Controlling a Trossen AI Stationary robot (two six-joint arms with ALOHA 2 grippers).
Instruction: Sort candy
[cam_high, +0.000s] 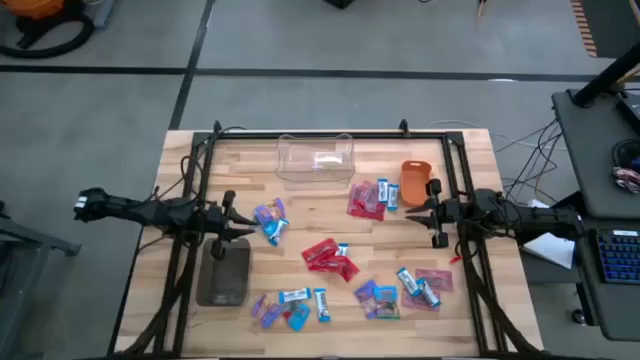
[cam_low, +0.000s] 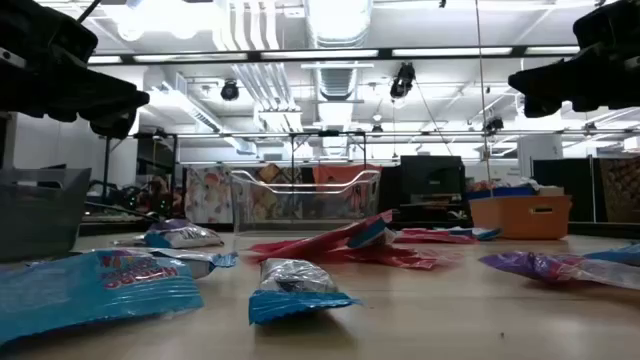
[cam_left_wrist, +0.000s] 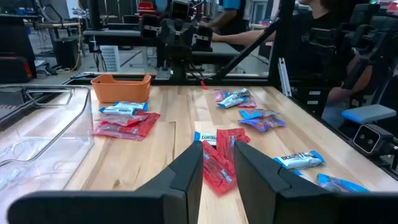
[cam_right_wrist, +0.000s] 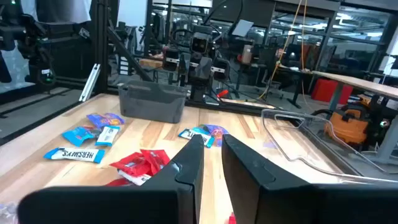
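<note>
Many small wrapped candies lie flat on the wooden table in loose groups: red ones (cam_high: 330, 258) at the middle, purple and blue ones (cam_high: 270, 220) just right of my left gripper (cam_high: 245, 225), red and blue ones (cam_high: 370, 198) left of my right gripper (cam_high: 412, 212), and more along the near edge (cam_high: 290, 305) (cam_high: 405, 290). Both grippers hover above the table, pointing at each other, each open by a narrow gap and holding nothing. The left wrist view shows the left gripper (cam_left_wrist: 217, 165) facing red candy (cam_left_wrist: 217, 168). The right gripper (cam_right_wrist: 211, 152) faces red candy (cam_right_wrist: 140, 165).
A clear plastic box (cam_high: 315, 158) stands at the far middle, a small orange bowl (cam_high: 415, 180) to its right, near the right gripper. A grey tray (cam_high: 223, 272) sits below the left gripper. Bare wood shows between the candy groups. A person sits beyond the table (cam_left_wrist: 323, 43).
</note>
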